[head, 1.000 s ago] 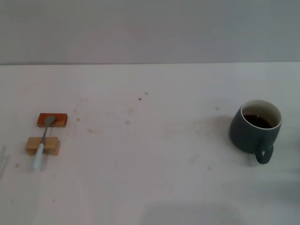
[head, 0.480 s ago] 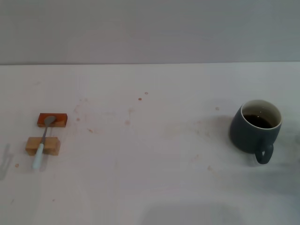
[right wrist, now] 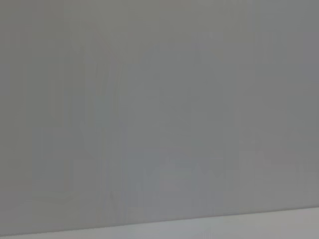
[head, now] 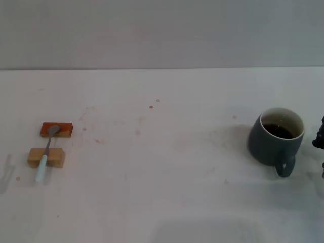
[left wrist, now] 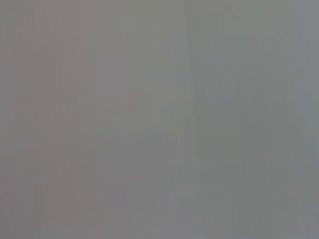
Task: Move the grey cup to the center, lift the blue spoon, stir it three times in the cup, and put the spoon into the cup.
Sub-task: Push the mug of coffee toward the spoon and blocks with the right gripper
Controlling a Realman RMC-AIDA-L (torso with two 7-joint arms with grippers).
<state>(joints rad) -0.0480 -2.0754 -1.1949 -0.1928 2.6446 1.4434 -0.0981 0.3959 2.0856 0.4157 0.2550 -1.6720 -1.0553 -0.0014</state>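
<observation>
- No readable writing showed.
- The right gripper (head: 320,137) peeked in at 3 o'clock beside the grey cup (head: 275,137); its opening couldn't be told.
- The blue spoon (head: 46,152) lay across two blocks (head: 46,157) at 9 o'clock.

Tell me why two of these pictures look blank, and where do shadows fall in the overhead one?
Left wrist view: nothing but a flat grey surface, featureless. Right wrist view: the same grey, with a pale strip at one edge. Head view: soft even light, no glare; the grey cup casts a faint shadow on the table, a dim shadow marks the table's left edge, and a dark bit of the right gripper enters at the right edge.
</observation>
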